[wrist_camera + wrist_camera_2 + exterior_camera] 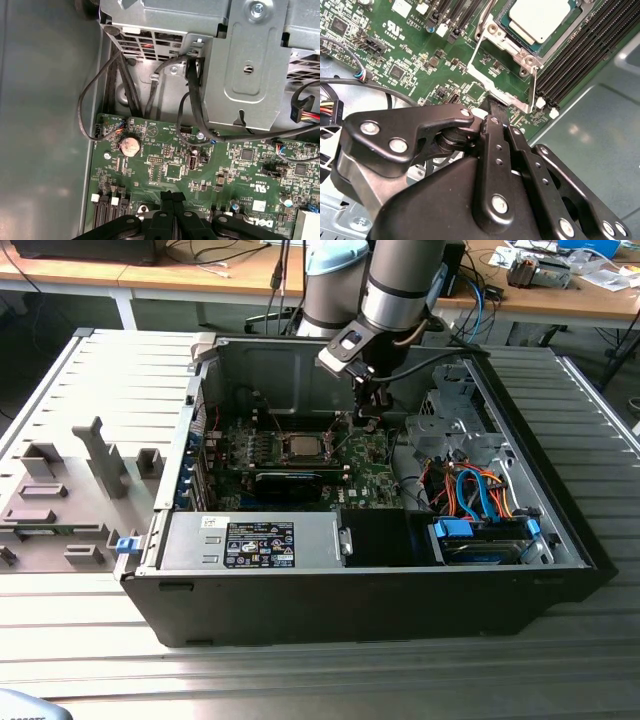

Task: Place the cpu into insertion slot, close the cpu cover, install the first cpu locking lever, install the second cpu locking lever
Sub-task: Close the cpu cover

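The cpu (540,20), a silvery square chip, lies in the insertion slot (517,54) on the green motherboard (415,45); in the exterior view the cpu (303,448) sits mid-board. The cpu cover (515,101), a silvery frame with a window, is swung open away from the slot. My gripper (492,103) is shut, and its black fingertips (495,112) rest at the cover's free edge. They do not pinch it. The exterior view has the gripper (366,422) just to the right of the slot. The first wrist view shows the gripper (173,196) with fingers pressed together above the board.
The board lies inside an open computer case (560,540). A metal drive cage (245,65) with black cables stands close by, and orange and blue cables (480,490) lie at the exterior view's right. Black memory slots (580,55) flank the socket. A grey fixture tray (60,500) lies outside.
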Motion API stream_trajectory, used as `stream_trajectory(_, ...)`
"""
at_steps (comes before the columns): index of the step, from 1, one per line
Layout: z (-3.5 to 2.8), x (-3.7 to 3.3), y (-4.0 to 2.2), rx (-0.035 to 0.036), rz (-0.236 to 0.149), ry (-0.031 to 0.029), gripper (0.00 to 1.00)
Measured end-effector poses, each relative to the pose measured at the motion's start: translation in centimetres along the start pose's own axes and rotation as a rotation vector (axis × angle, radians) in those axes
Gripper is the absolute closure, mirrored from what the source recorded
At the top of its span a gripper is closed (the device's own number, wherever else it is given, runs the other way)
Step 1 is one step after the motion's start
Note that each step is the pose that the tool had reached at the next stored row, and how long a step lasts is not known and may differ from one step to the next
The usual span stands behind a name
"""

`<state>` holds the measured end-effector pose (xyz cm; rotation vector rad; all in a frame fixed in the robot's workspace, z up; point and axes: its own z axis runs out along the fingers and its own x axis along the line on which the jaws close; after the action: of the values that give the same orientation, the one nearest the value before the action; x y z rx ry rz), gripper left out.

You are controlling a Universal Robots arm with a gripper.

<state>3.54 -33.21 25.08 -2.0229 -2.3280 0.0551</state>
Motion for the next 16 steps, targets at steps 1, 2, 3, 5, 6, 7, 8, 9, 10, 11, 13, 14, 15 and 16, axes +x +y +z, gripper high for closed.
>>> stream_trajectory(1,0.0,0.01,-0.05,0.0,0.0,0.0,0.89)
stream_trajectory(2,0.0,0.01,-0.12,0.0,0.0,-0.0001,0.89)
stream_trajectory(3,0.01,0.02,-0.17,0.0001,0.0,-0.0001,0.89)
stream_trajectory(5,0.01,0.03,-0.24,0.0,0.0,0.0,0.89)
stream_trajectory(6,0.01,0.04,-0.27,0.0,0.0,-0.0001,0.89)
stream_trajectory(7,0.02,0.04,-0.31,0.0,0.0,-0.0001,0.89)
stream_trajectory(8,0.02,0.05,-0.34,0.0001,0.0,-0.0001,0.89)
stream_trajectory(9,0.02,0.05,-0.39,0.0,0.0,-0.0001,0.89)
stream_trajectory(10,0.02,0.06,-0.41,0.0,0.0,-0.0001,0.89)
stream_trajectory(11,0.03,0.06,-0.46,0.0,0.0,-0.0001,0.89)
stream_trajectory(13,0.03,0.08,-0.57,0.0001,0.0,-0.0001,0.89)
stream_trajectory(14,0.04,0.09,-0.65,0.0,0.0,-0.0001,0.89)
stream_trajectory(15,0.04,0.09,-0.69,0.0,0.0,-0.0001,0.89)
stream_trajectory(16,0.04,0.1,-0.73,0.0,0.0,-0.0001,0.89)
